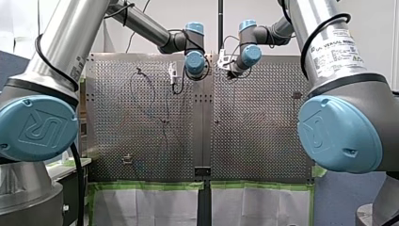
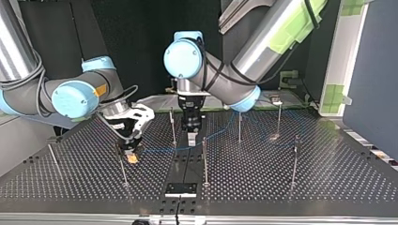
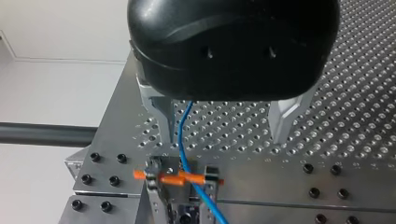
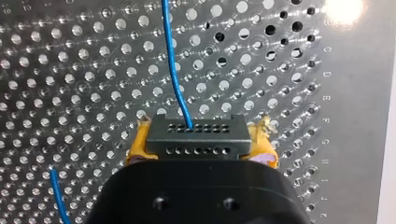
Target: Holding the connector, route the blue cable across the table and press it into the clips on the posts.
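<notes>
My right gripper (image 4: 200, 150) has its yellow-padded fingers (image 4: 136, 151) clamped on the black connector (image 4: 196, 133). It holds the connector low over the perforated worktop (image 2: 328, 173), left of the middle seam in the top view and toward the near edge. The blue cable (image 4: 175, 79) leaves the connector and runs across the worktop among the posts (image 2: 239, 126) toward its far right part. My left gripper (image 3: 225, 135) hangs over the seam with its metal fingers (image 3: 280, 119) apart. The cable passes between them and crosses an orange clip (image 3: 180, 178).

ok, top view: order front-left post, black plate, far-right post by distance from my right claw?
1. front-left post, right beside the right claw.
2. black plate, front centre.
3. far-right post, at the view's right.
</notes>
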`<control>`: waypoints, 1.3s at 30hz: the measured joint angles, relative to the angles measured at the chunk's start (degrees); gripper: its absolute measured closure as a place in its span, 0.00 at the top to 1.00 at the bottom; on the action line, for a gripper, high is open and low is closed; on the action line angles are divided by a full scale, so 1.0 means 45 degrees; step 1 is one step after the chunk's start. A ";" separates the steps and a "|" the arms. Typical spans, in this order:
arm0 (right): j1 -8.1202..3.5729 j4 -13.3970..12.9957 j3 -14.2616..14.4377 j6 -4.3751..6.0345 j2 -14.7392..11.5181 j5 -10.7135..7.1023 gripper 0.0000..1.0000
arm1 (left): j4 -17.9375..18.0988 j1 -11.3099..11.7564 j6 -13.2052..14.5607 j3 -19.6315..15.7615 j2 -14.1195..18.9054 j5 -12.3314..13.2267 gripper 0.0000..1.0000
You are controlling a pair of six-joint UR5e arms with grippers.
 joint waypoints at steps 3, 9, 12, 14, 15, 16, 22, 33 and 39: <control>-0.0004 -0.0004 0.0000 -0.0004 0.0006 0.0001 0.00 | 0.0092 -0.0070 -0.0009 0.0000 0.0000 -0.0076 1.00; -0.0004 -0.0008 0.0001 -0.0006 0.0030 -0.0002 0.00 | 0.0406 -0.0156 -0.0015 0.0015 -0.0015 -0.0014 1.00; -0.0002 -0.0016 0.0002 -0.0007 0.0046 -0.0009 0.00 | 0.0478 -0.0167 -0.0024 0.0107 -0.0099 -0.0030 1.00; 0.0000 -0.0018 0.0002 -0.0007 0.0055 -0.0014 0.00 | 0.0402 -0.0173 -0.0027 0.0277 -0.0262 -0.0078 1.00; -0.0001 -0.0019 0.0002 -0.0007 0.0057 -0.0015 0.00 | 0.0335 -0.0179 -0.0025 0.0366 -0.0350 -0.0101 1.00; 0.0000 -0.0018 0.0001 -0.0006 0.0058 -0.0016 0.00 | 0.0261 -0.0185 -0.0024 0.0457 -0.0442 -0.0123 1.00; -0.0005 -0.0014 0.0001 -0.0006 0.0070 -0.0030 0.00 | -0.0008 -0.0183 -0.0030 0.1106 -0.0802 -0.0350 1.00; -0.0006 -0.0019 0.0002 -0.0023 0.0100 -0.0038 0.00 | -0.0428 -0.0044 -0.0016 0.2098 -0.1008 -0.0355 1.00; -0.0004 -0.0017 0.0002 -0.0009 0.0101 -0.0038 0.00 | -0.0553 -0.0058 -0.0028 0.2533 -0.1589 -0.0275 1.00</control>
